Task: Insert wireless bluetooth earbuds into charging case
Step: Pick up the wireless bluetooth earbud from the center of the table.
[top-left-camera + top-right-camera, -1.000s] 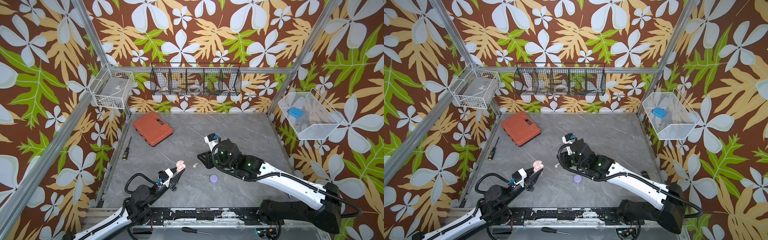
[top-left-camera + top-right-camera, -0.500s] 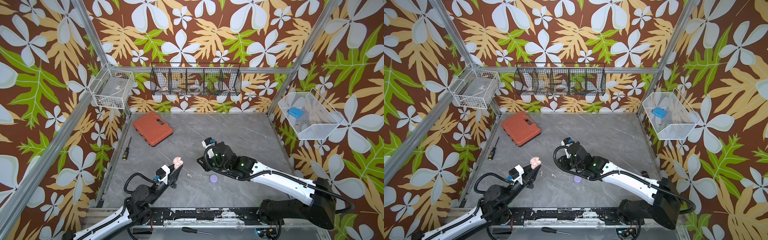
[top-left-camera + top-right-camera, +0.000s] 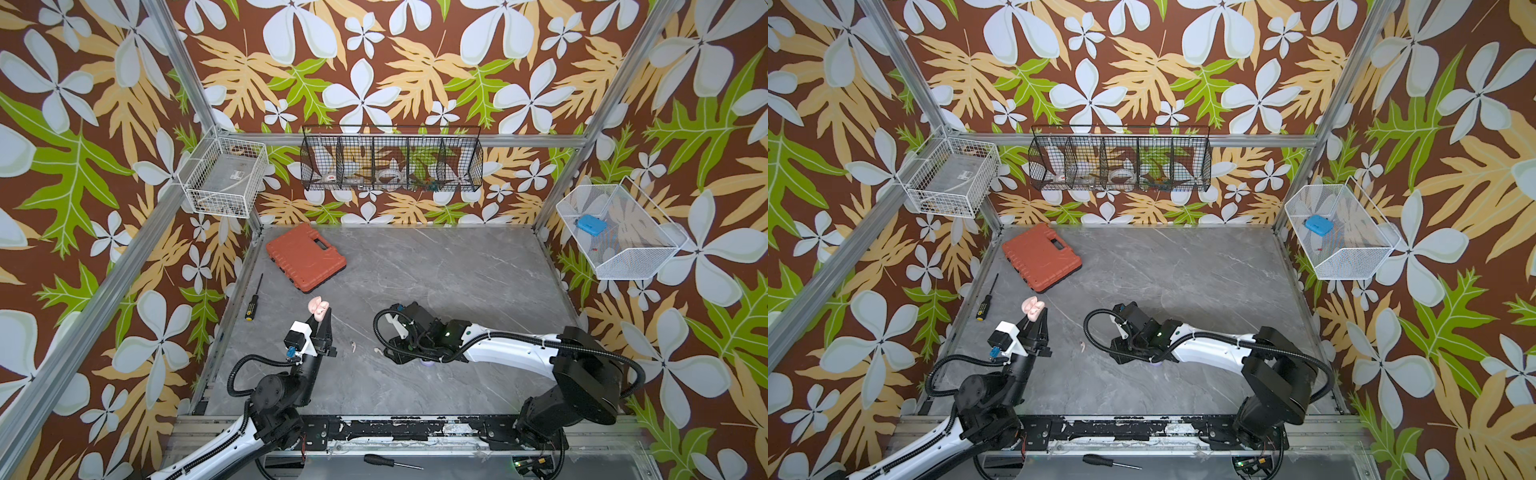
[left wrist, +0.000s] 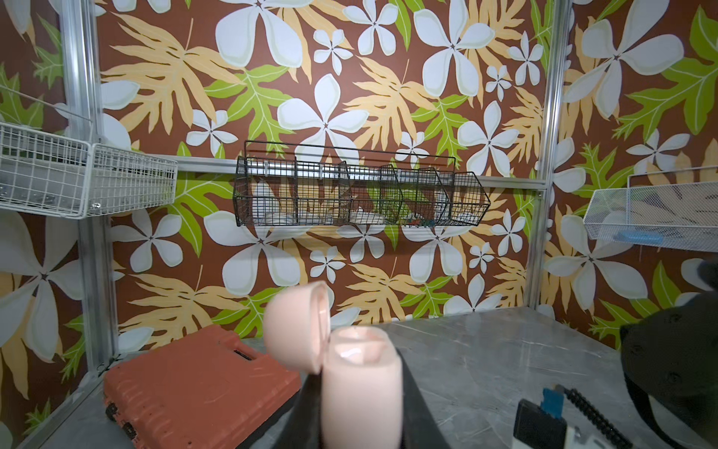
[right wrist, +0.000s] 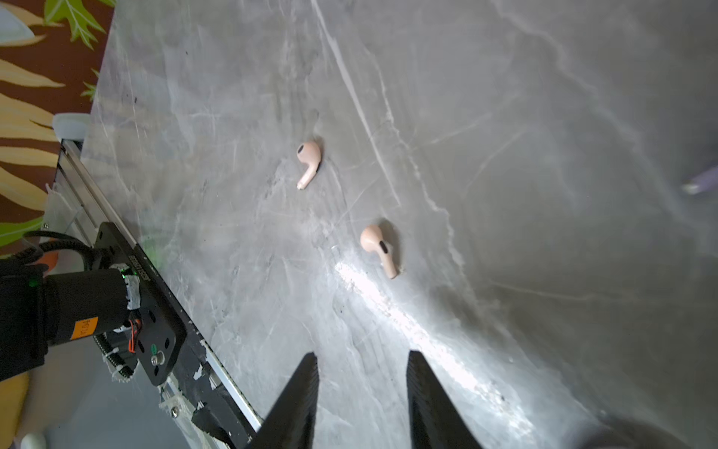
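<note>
My left gripper [image 3: 322, 318] is clamped on the pink case [image 4: 361, 385], lid open, above the near-left table [image 3: 415, 270]. My right gripper [image 5: 361, 359] hangs parted, empty, low mid-table. One pink earbud [image 5: 377, 245] lies just left of it, second pink earbud [image 5: 309, 161] farther left.

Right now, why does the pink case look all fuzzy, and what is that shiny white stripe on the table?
In the left wrist view the pink case sits very close to the lens, so it is out of focus while the wall behind is sharp; in the right wrist view the stripe is glare on the glossy table, and the two pink earbuds near it look crisp.
</note>
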`<state>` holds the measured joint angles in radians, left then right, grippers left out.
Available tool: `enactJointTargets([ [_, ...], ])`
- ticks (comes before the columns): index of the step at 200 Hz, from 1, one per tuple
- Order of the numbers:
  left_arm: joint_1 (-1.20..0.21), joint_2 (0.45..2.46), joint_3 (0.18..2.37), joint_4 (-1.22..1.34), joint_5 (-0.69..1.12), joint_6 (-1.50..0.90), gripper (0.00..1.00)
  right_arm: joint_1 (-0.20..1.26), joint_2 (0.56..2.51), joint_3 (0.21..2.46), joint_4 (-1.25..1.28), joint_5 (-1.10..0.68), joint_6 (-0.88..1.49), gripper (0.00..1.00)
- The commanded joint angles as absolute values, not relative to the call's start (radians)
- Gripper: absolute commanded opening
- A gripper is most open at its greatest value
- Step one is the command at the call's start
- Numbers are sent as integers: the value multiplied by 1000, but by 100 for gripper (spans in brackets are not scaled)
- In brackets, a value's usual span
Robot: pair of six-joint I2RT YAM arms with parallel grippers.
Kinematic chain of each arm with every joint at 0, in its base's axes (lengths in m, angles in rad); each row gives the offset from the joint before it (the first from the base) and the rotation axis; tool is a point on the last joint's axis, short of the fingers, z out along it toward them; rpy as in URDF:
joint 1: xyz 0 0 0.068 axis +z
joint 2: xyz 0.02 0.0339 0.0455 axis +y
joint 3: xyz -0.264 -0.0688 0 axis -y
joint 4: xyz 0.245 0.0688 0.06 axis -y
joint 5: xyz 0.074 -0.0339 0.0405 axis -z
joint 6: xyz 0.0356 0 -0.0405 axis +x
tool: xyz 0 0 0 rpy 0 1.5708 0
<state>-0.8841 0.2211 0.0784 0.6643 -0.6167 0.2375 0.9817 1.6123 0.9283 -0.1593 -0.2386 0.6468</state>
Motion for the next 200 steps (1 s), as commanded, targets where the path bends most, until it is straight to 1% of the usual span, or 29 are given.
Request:
enactJointTargets([
  [1, -881, 217, 80, 708, -650, 259, 0, 996, 1650, 950, -99, -255, 636, 39],
  [32, -879, 203, 78, 703, -637, 271, 0, 995, 1719, 992, -116, -185, 610, 39],
  [93, -879, 179, 77, 691, -624, 288, 0, 996, 1834, 1061, -144, -147, 577, 38],
  [136, -879, 170, 77, 687, -617, 291, 0, 996, 1872, 1093, -163, -110, 569, 33],
  [200, -879, 164, 77, 684, -609, 291, 0, 997, 1896, 1108, -175, -115, 576, 24],
])
